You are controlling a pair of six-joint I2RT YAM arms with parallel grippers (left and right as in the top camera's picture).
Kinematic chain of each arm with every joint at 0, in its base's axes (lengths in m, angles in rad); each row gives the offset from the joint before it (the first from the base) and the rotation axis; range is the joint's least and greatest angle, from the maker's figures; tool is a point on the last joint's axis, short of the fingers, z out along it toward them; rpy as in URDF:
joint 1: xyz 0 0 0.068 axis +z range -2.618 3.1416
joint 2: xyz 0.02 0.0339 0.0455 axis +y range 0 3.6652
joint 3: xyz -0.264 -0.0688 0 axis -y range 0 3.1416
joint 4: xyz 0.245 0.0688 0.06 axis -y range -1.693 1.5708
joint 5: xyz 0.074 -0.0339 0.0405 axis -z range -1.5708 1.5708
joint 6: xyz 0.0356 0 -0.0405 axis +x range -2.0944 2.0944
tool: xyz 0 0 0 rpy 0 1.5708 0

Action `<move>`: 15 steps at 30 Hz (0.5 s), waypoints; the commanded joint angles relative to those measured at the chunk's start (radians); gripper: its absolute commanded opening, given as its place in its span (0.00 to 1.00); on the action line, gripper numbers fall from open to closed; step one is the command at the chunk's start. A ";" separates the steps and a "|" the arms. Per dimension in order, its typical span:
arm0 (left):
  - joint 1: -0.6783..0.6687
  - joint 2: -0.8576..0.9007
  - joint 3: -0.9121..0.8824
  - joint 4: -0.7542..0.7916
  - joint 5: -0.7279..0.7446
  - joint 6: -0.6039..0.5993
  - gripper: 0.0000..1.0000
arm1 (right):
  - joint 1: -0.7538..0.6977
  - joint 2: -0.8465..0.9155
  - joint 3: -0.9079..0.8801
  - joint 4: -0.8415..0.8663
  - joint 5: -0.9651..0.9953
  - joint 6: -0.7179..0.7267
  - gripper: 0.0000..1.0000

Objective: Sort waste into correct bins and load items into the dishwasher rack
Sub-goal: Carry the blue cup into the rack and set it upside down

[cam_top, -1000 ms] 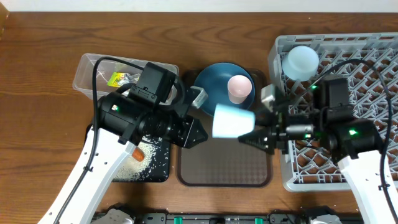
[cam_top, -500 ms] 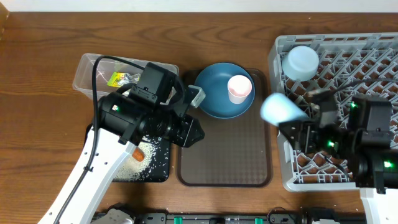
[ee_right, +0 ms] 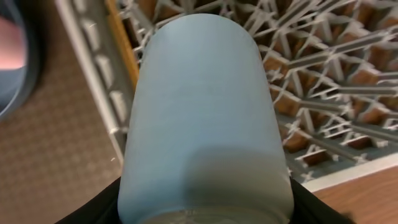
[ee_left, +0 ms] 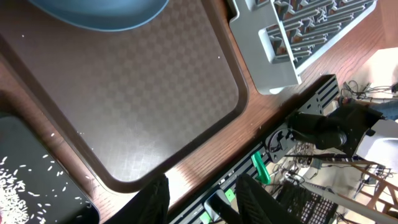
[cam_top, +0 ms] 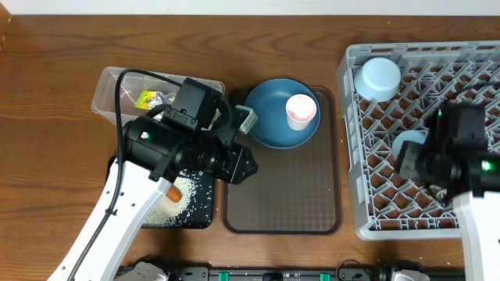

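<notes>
My right gripper [ee_right: 205, 202] is shut on the light-blue cup [ee_right: 205, 112], which is upside down over the left part of the grey dishwasher rack [cam_top: 349, 101]. From overhead the cup [cam_top: 407, 145] peeks out beside the right wrist. The pale bowl [cam_top: 378, 78] sits in the rack's back left corner. On the brown serving tray [cam_top: 281, 199] rests the dark-blue plate [cam_top: 269, 117] with the pink cup [cam_top: 301, 111] on it. My left gripper [ee_left: 202, 202] hangs open and empty over the tray's left edge.
The clear tub [cam_top: 117, 90] at the back left holds a yellow-green wrapper [cam_top: 147, 99]. The black tray [cam_top: 199, 207] in front of it holds rice grains [cam_top: 183, 191] and a carrot piece [cam_top: 172, 192]. The left arm covers much of both bins.
The right arm carried the light-blue cup rightward from above the brown tray to over the rack. The left arm stayed where it was, and its fingers spread a little.
</notes>
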 commanded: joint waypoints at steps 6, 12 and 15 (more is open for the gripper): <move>-0.002 0.004 -0.004 -0.002 -0.012 0.002 0.39 | -0.014 0.122 0.071 0.002 0.088 0.008 0.15; -0.002 0.004 -0.005 -0.002 -0.013 0.002 0.39 | -0.014 0.196 0.071 0.035 0.087 0.009 0.14; -0.002 0.004 -0.005 -0.002 -0.013 0.002 0.39 | -0.014 0.223 0.071 0.051 0.087 0.009 0.14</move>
